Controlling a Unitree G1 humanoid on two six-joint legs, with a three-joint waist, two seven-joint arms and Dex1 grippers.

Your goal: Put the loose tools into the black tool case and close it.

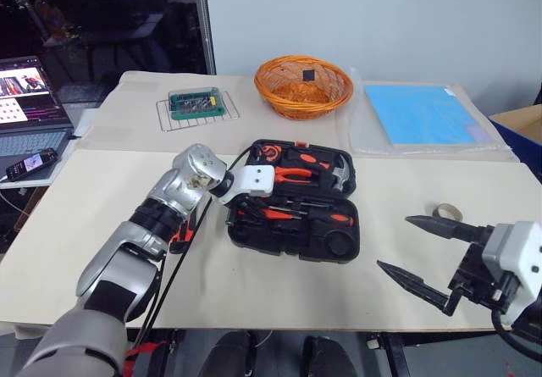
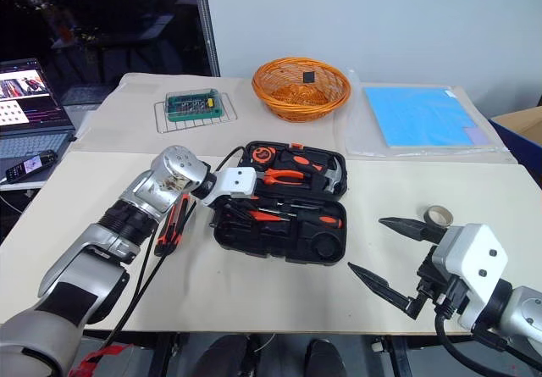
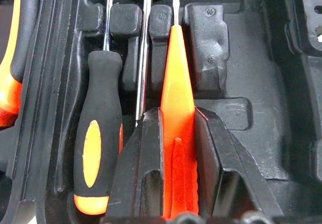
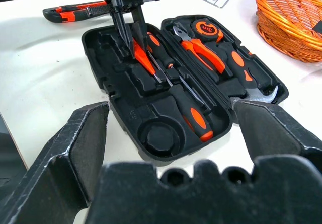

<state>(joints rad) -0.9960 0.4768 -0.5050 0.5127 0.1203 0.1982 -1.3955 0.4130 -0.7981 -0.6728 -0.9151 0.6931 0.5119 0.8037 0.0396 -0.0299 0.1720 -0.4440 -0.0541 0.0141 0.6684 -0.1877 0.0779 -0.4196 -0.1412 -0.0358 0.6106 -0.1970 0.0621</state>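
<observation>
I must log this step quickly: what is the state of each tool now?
Left tool: closed on the thin orange screwdriver, over the open black case.
Right tool: open, holding nothing.

Left arm [image 1: 127, 258] extended forward from near left, wrist bent toward the right, left gripper [image 4: 127, 30] angled steeply downward. Fingers [image 3: 136, 168] clamped on a thin orange shaft, one on either side, tips low. Right arm at near right, drawn back, right gripper [image 2: 385, 250] roughly level, aimed toward the left. Black fingers [image 1: 440, 227] spread wide apart, nothing between them, clear of the surface.
</observation>
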